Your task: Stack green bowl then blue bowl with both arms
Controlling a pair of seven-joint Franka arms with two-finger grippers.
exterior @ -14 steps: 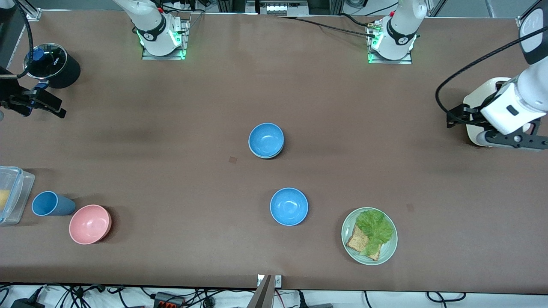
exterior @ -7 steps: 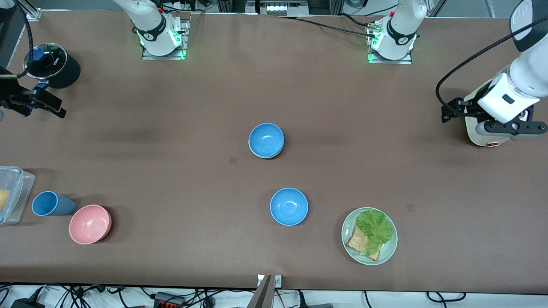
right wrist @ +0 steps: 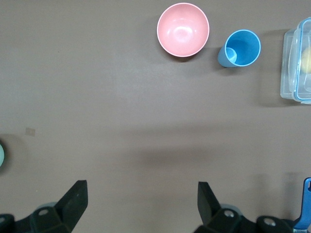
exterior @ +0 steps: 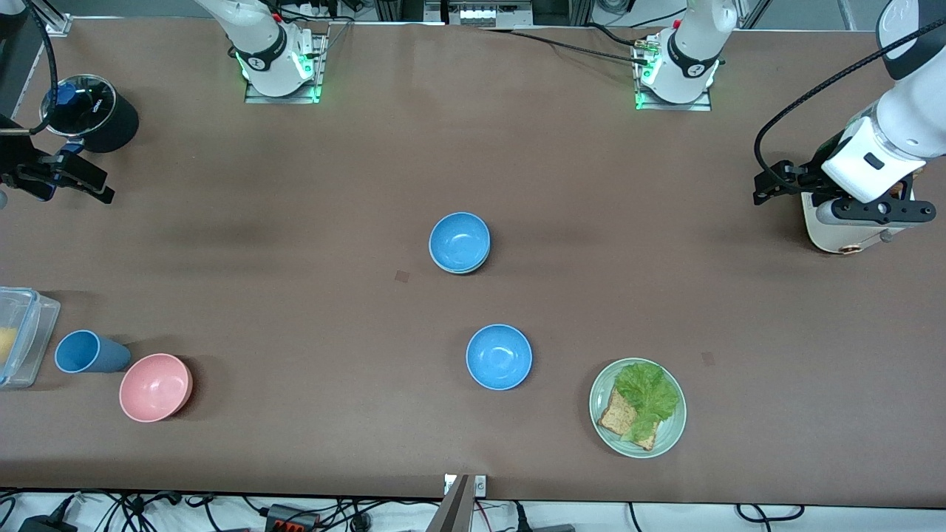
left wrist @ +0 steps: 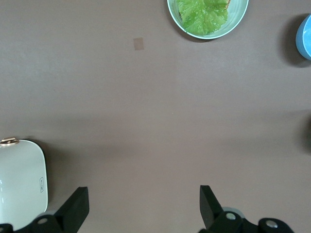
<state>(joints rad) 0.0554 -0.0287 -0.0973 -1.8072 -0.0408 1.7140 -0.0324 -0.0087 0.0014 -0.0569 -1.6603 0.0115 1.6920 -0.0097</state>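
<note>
Nearest the front camera, the plate (exterior: 669, 436) of lettuce and toast, the pink bowl (exterior: 155, 387), the blue cup (exterior: 89, 352) and the clear box (exterior: 22, 336) lie as they did a second ago. So does the single blue bowl (exterior: 499, 357), just farther from the camera than the plate. Farther again, mid-counter, the stacked blue bowl (exterior: 460, 242) sits inside the green bowl (exterior: 460, 270), of which only a thin pale rim shows.

Only the left arm has moved. Its wrist has swung toward the bases' edge of the counter (exterior: 295, 310) and now hangs over the white rounded appliance (exterior: 831, 233) at its own end.

The front view shows both sets of fingers, and the wrist views show them too. The left end effector (left wrist: 141, 206) is spread wide and empty, pointing down beside the appliance. The right end effector (right wrist: 140, 201) is also wide and empty. The right arm waits high over its end of the counter, next to a black canister (exterior: 92, 112).
</note>
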